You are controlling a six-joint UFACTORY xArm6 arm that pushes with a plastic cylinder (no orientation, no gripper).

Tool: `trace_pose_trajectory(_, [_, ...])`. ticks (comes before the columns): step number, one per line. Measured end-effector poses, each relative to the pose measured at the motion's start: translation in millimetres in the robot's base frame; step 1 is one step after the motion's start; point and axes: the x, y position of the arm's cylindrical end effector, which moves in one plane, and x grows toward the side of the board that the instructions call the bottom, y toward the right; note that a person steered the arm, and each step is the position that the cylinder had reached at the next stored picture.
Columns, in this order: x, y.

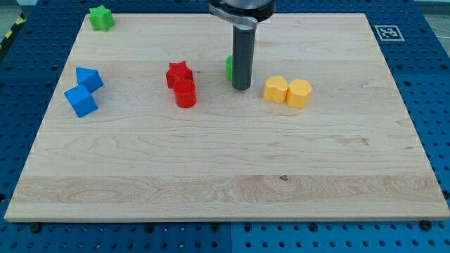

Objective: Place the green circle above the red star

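Rod first: the arm has no gripper, so nothing opens or shuts, and it holds nothing; its tip [241, 88] rests on the wooden board [225, 176], just on the view's right side of the green circle [230, 67]. Most of the green circle hides behind the rod, so whether the two touch cannot be told. The red star [178, 73] sits a little way to the view's left, with a red round block [185, 93] touching its lower edge. To do this step well, the tip should probably push the green circle slowly toward the view's left and a bit toward the view's top, so it ends just above the red star. A push that goes too low could bump the red star away. Two yellow blocks [287, 91], two blue blocks [83, 90] and a green star [101, 18] lie well apart from this path.
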Motion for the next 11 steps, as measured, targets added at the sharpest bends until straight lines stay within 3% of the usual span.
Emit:
trace_pose_trajectory(3, [-13.4,34.2])
trace_pose_trajectory(6, [-42.4,-19.3])
trace_pose_trajectory(8, [-68.7,0.1])
trace_pose_trajectory(11, [-71.7,-73.7])
